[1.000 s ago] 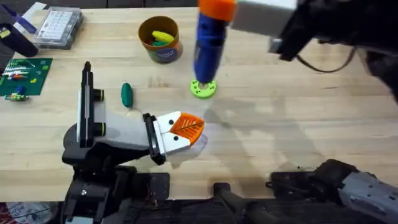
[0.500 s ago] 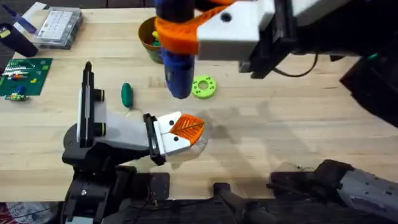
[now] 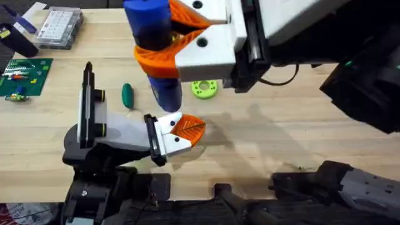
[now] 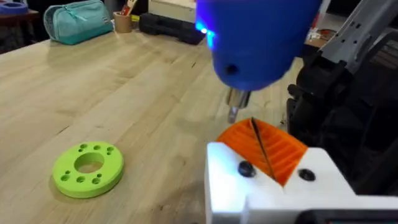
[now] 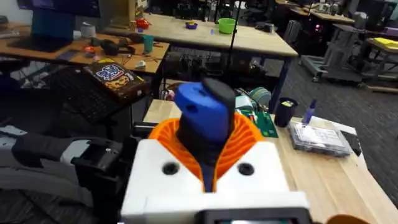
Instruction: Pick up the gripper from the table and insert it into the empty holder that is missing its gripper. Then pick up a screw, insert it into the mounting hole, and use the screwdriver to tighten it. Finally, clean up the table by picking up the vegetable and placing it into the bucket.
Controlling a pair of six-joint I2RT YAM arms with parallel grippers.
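We see right gripper (image 3: 172,47), white with orange ribbed pads, clamped round chunky blue cylindrical power screwdriver (image 3: 156,53), upper centre of overhead frame; long axis near vertical, thin dark bit (image 4: 234,107) pointing down

Bit tip sits just above left gripper (image 3: 184,130) at frame centre, fingers pressed together, nothing visibly held

We judge next move: lower bit straight down

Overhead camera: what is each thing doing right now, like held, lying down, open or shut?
screwdriver: gripped by the right gripper, off the table, bit down.
left gripper: shut, empty.
vegetable: lying on the table.
green ring: flat on the table.
bucket: upright.
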